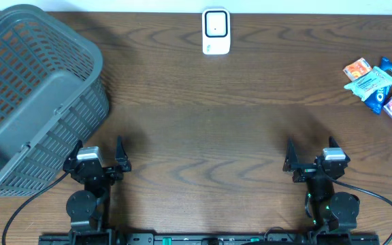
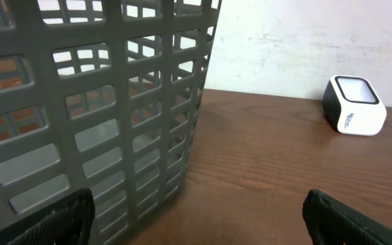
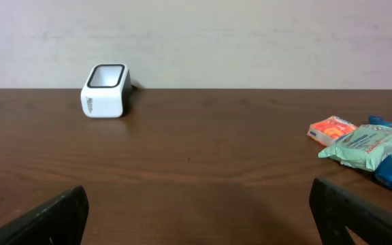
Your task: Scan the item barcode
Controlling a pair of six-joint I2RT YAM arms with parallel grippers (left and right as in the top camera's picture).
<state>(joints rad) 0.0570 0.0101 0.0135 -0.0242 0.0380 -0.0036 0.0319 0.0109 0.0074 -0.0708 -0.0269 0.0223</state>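
Jaws are seen spread wide on the left gripper [image 1: 99, 153] and the right gripper [image 1: 310, 155], with nothing held in either. Both are parked at the near edge of the table [image 1: 203, 129], the left one just beside the grey basket [image 1: 33, 82]. The white scanner [image 1: 216, 30] is set at the far edge, centre. The snack packets [image 1: 373, 85] are heaped at far right, well apart from both grippers.

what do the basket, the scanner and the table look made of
Basket: likely matte grey plastic, judging by its moulded lattice walls. Scanner: smooth white plastic shell with a dark-rimmed window. Table: dark wood or wood-look laminate; grain shows, which one is unclear.
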